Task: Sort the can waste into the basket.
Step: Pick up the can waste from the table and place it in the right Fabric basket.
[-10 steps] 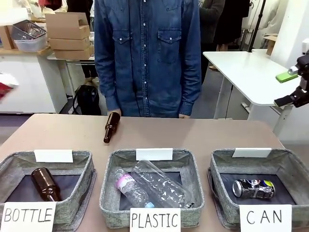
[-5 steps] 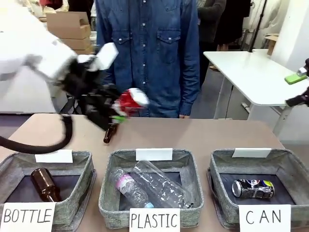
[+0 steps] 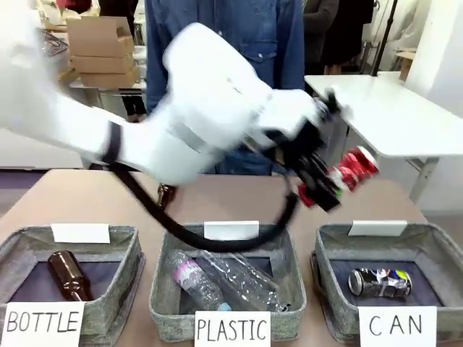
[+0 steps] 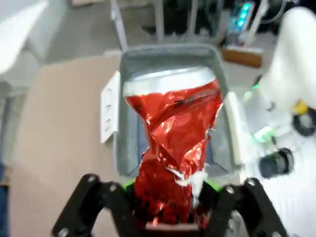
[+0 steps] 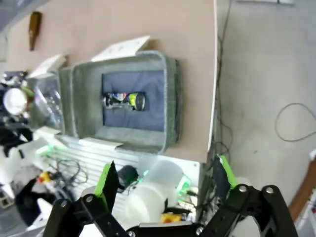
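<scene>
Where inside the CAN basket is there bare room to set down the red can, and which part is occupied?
In the CAN basket, the dark can lies near the middle. Bare dark bottom shows behind it toward the white card and along the left wall. The left gripper holds the red can above the basket's far left corner.

Brown bottle [image 3: 66, 275] in BOTTLE bin [image 3: 123, 289]

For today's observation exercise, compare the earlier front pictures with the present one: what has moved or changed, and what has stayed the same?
The left gripper, shut on the crushed red and silver can, swept in from the left side across the table to above the grey woven basket marked CAN. The right gripper, open, left the front view's right edge. Unchanged: the dark printed can in that basket and the brown glass bottle on the table.
</scene>
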Controlling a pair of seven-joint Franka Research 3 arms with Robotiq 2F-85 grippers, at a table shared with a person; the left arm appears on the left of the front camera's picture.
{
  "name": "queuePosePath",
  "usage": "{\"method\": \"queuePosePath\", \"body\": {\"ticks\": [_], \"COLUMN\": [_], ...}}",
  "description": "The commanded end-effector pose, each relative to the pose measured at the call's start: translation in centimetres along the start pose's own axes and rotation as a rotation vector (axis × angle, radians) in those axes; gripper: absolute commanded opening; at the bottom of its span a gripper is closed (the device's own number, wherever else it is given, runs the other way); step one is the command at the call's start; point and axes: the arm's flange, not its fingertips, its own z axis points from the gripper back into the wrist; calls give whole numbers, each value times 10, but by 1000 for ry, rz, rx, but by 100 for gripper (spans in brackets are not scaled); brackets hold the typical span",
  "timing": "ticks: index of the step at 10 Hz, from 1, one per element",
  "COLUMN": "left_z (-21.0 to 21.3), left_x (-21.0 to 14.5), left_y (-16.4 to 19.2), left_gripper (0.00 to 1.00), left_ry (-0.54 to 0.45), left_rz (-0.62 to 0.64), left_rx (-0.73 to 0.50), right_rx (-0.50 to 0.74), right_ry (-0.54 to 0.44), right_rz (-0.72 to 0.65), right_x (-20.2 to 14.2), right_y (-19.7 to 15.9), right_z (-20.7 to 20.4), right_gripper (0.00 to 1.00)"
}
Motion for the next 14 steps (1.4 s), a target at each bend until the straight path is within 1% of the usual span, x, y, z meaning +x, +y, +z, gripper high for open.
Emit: {"method": "queuePosePath", "body": {"ticks": [1, 2, 3, 4, 5, 6, 7, 9, 10, 11, 12, 14], "left_z": [-61, -79, -71, -72, -72, -86, -95, -99, -95, -93, -94, -94], "left_x": [41, 51, 45, 11, 11, 19, 20, 20, 20, 22, 23, 23], "left_y": [27, 34, 43, 14, 14, 32, 23, 16, 15, 13, 10, 8], "left_gripper": [19, 19, 19, 19, 19, 19, 19, 19, 67, 77, 100, 100], "left_ry": [74, 59, 72, 52, 52, 63, 36, 24, 12, 6, 11, 9], "left_rz": [114, 173, 169, 114, 114, 153, 113, 100, 99, 82, 74, 72], "left_rx": [-42, 19, -60, -6, -6, -15, -55, -43, -42, -45, -57, -61], "right_rx": [-7, -7, -7, -7, -7, -7, -7, -7, -7, -7, -7, -7], "right_ry": [22, 22, 22, 22, 22, 22, 22, 22, 22, 22, 22, 22], "right_rz": [48, 48, 48, 48, 48, 48, 48, 48, 48, 48, 48, 48], "right_x": [5, 5, 5, 5, 5, 5, 5, 5, 5, 5, 5, 5], "right_y": [14, 14, 14, 14, 14, 14, 14, 14, 14, 14, 14, 14], "right_z": [13, 13, 13, 13, 13, 13, 13, 13, 13, 13, 13, 13], "right_gripper": [100, 100, 100, 100, 100, 100, 100, 100, 100, 100, 100, 100]}}
